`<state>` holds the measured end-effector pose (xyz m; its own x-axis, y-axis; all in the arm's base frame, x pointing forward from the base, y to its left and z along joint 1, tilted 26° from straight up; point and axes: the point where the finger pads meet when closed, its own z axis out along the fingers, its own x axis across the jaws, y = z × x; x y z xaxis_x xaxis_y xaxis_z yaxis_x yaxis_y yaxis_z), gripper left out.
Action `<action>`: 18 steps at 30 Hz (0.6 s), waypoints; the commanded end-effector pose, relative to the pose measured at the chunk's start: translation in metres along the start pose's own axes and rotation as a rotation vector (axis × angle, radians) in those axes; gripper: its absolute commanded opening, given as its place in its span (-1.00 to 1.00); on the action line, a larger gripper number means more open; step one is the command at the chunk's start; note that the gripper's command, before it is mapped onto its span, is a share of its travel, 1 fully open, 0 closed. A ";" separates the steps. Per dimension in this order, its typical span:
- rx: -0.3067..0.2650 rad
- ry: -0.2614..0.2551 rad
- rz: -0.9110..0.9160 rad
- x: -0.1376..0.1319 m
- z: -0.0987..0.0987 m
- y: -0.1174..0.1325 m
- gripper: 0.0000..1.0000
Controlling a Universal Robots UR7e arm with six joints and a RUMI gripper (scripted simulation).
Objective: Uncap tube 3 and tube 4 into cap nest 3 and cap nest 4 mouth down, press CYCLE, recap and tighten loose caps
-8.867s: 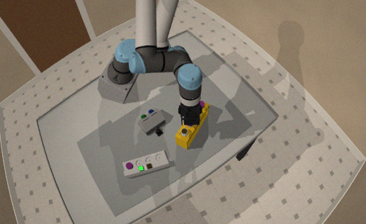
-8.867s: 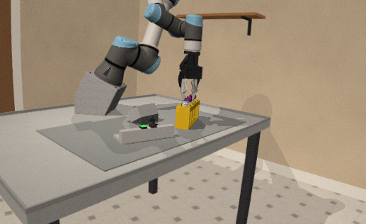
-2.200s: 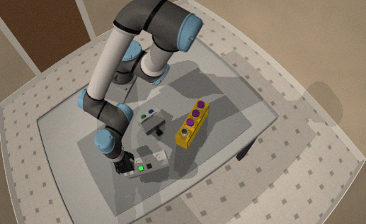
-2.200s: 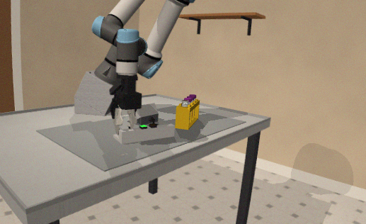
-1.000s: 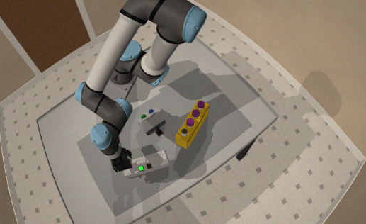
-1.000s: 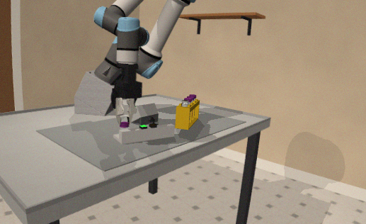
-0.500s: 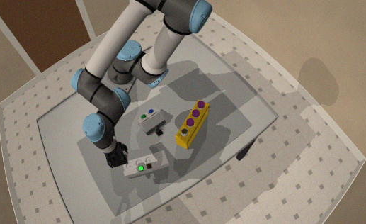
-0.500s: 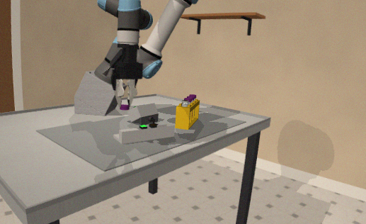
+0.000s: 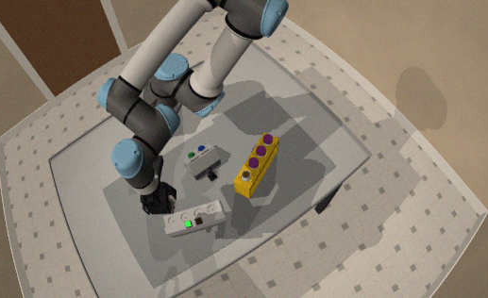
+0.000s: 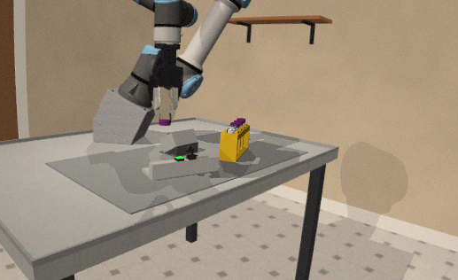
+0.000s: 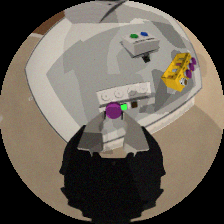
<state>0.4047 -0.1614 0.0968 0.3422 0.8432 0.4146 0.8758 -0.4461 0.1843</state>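
Note:
My gripper [image 10: 165, 118] [image 11: 113, 111] is shut on a purple cap [image 10: 165, 122] [image 11: 113, 110], held in the air above the cap tray [image 9: 179, 230] [image 10: 184, 168]; the top view hides the fingertips. All four nests look empty. The green lamp [image 9: 188, 223] [image 10: 179, 158] [image 11: 124, 107] is lit; the amber lamp [image 9: 198, 221] [image 11: 134, 104] is dark. In the yellow decapping station [image 9: 244, 190] [image 10: 228, 148] [image 11: 172, 74], tube 4 [image 9: 246, 175] [image 10: 231, 129] stands uncapped. Tube 3's cap [image 9: 253, 162], tube 2's cap [image 9: 260, 151] and tube 1's cap [image 9: 267, 139] are on; their exact heights cannot be told.
The key housing [image 9: 205, 162] [image 10: 182, 143] [image 11: 141, 46] stands between the arm's base and the tray, with the blue CYCLE key [image 9: 201, 148] [image 11: 144, 34] and green READY key [image 9: 191, 155] [image 11: 134, 36]. The station stands beside it, on the right in the top view.

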 end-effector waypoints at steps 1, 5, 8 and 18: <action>-0.002 -0.015 0.095 0.026 -0.001 -0.010 -1.00; -0.002 -0.015 0.095 0.050 -0.001 -0.020 -1.00; -0.002 -0.015 0.095 0.065 -0.001 -0.026 -1.00; -0.002 -0.015 0.095 0.127 0.000 -0.050 -1.00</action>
<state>0.4045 -0.0567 0.1304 0.4269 0.8011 0.4194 0.8394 -0.5236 0.1458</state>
